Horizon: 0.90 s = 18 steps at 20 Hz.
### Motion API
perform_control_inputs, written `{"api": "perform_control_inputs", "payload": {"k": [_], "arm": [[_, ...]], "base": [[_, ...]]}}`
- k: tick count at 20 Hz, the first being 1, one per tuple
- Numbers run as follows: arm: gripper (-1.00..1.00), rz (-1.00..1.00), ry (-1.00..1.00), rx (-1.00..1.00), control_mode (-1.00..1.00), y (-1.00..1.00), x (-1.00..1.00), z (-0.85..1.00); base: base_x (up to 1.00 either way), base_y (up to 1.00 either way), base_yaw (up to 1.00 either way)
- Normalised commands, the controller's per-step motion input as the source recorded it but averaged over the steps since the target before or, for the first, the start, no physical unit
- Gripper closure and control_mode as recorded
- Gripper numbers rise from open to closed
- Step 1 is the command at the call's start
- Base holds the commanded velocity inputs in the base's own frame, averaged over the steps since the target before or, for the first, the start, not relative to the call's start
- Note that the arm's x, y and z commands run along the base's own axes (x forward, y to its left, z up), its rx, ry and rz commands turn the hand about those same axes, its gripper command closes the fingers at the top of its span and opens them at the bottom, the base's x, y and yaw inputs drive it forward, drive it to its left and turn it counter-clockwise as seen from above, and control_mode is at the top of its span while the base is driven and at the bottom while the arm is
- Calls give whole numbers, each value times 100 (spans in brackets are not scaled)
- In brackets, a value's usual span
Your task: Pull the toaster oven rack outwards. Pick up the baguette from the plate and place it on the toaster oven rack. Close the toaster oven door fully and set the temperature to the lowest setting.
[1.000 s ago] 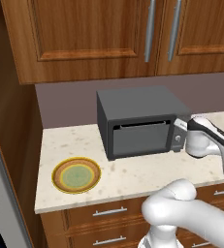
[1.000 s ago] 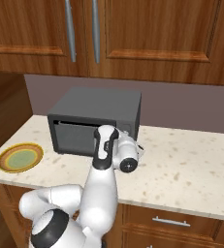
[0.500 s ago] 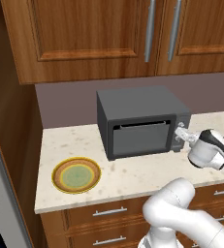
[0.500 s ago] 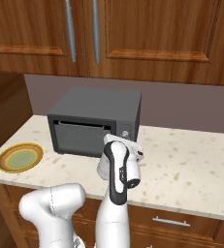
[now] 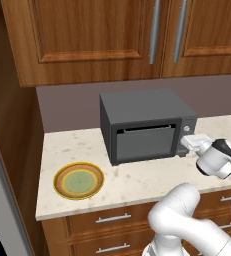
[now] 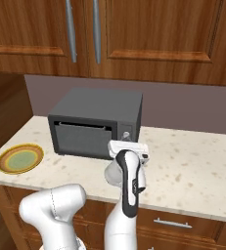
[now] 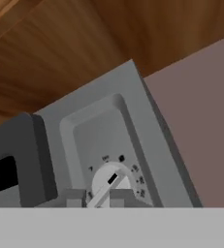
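You are on the last step: your tool [image 7: 93, 197] is pinched narrow on the small round white knob [image 7: 111, 183] of the dark grey boxy toaster oven [image 5: 142, 122], whose door [image 5: 146, 143] looks shut. Next, judge the turn toward lowest.

Oven: dark grey boxy toaster oven [image 5: 146, 125], centre of frame, door [image 5: 145, 142] nearly shut
Plate: round orange-rimmed, green-centred plate [image 5: 79, 180], lower left, bare
Gripper: white two-finger gripper [image 5: 187, 142], right edge, at oven's control panel
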Motion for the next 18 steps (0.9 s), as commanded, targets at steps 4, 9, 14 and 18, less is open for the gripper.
{"api": "perform_control_inputs", "payload": {"k": [4, 9, 14, 18], "arm": [[100, -2, -40, -6, -100, 34, 4, 69], [100, -3, -47, -10, -100, 48, 0, 79], [100, 0, -46, -14, -100, 57, 0, 81], [100, 0, -50, -16, -100, 53, 0, 79]], "base": [[0, 0, 0], [0, 0, 0], [0, 0, 0], [0, 0, 0]]}}
